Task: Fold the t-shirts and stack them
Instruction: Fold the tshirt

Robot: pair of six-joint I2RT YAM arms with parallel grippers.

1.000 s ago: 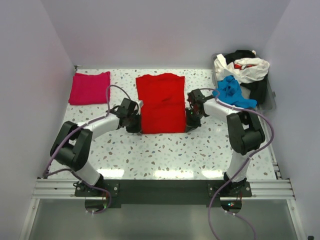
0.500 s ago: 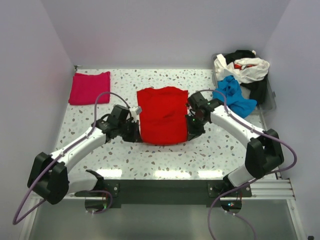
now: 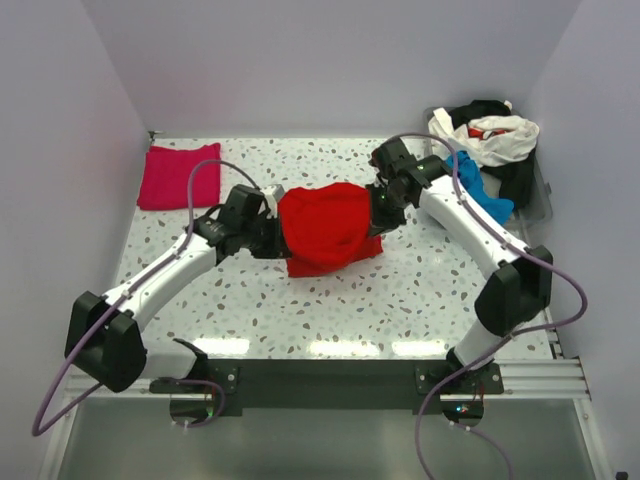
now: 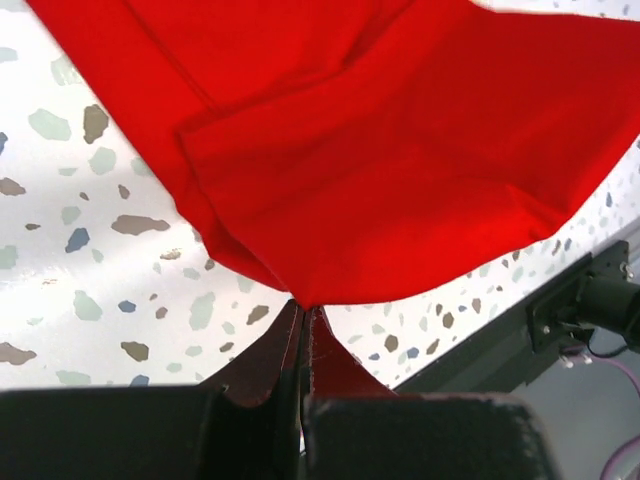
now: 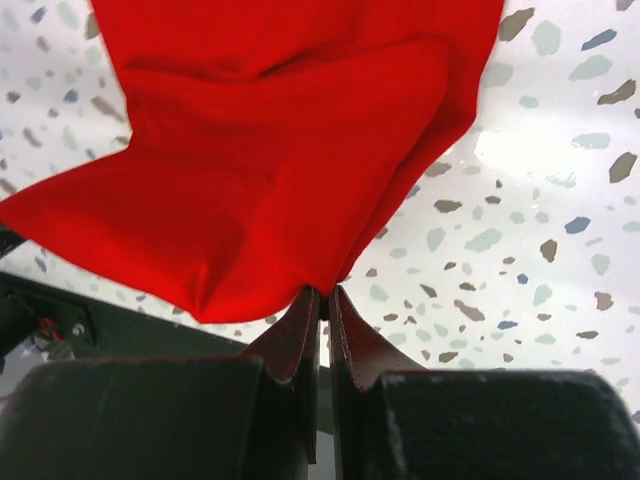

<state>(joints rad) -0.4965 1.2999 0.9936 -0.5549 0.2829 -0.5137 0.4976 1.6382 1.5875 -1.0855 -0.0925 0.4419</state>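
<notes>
Red t-shirt (image 3: pixel 325 230) sits mid-counter (image 3: pixel 420 290), bunched, held up between both arms. Left end effector (image 3: pixel 268 230) is clamped tight on its left edge, right end effector (image 3: pixel 383 207) clamped on its right edge. Folded magenta t-shirt (image 3: pixel 178 175) lies flat at the far-left corner. Blue t-shirt (image 3: pixel 478 192), white t-shirt (image 3: pixel 500 140) and black t-shirt (image 3: pixel 482 107) are heaped far right.
</notes>
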